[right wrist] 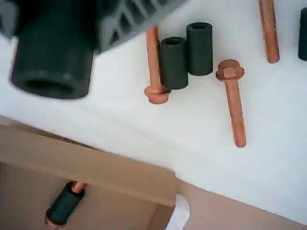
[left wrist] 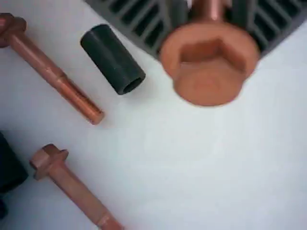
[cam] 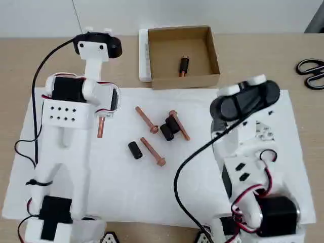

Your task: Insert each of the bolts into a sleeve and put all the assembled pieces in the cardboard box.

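Note:
My left gripper (cam: 103, 115) is shut on a copper bolt (cam: 101, 126) (left wrist: 208, 62), held above the white sheet with its hex head facing the wrist camera. My right gripper (right wrist: 57, 19) is shut on a black sleeve (right wrist: 53, 55), its open bore toward the camera, above the sheet near the cardboard box (cam: 215, 50). On the sheet lie three loose bolts (cam: 147, 120) (cam: 153, 151) (cam: 179, 125), a lone sleeve (cam: 135, 150) (left wrist: 112, 58), and two sleeves side by side (cam: 170, 128) (right wrist: 173, 62). One assembled piece (cam: 184, 66) (right wrist: 64, 203) lies inside the box.
The white sheet (cam: 126, 192) covers the middle of the tan table. A white block (cam: 145, 55) stands against the box's left wall. Scissors (cam: 311, 71) lie at the far right edge. The right arm's body (cam: 243, 101) hangs over the sheet's right part.

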You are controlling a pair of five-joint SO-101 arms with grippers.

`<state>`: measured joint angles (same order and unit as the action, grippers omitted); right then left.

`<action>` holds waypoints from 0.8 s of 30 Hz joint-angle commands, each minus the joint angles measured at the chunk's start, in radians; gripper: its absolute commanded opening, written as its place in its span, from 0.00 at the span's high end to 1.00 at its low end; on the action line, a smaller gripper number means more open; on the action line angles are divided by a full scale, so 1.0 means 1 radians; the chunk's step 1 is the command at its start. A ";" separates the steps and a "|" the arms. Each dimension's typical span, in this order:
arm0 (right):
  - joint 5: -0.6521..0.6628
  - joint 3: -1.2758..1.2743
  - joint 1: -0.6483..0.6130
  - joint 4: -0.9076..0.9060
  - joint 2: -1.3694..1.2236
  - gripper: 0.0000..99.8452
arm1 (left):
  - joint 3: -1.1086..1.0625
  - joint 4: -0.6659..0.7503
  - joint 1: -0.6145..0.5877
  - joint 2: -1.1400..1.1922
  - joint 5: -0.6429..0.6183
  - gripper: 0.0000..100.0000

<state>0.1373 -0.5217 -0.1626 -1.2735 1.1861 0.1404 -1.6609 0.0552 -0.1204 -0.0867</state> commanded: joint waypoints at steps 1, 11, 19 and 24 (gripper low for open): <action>-0.020 -0.035 -0.001 0.018 0.088 1.00 | 0.044 -0.006 0.008 -0.063 -0.003 0.99; -0.017 -0.321 0.002 0.015 0.394 1.00 | 0.266 -0.023 0.038 -0.104 -0.192 0.99; -0.190 -0.496 0.001 0.124 0.515 1.00 | 0.417 -0.040 0.129 -0.307 -0.242 0.99; -0.282 -0.623 -0.005 0.246 0.636 1.00 | 0.403 -0.069 0.270 -0.396 -0.342 0.99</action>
<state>-0.1128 -1.1139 -0.1596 -1.1032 1.7921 0.5178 -1.7223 0.2394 -0.4549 -0.3844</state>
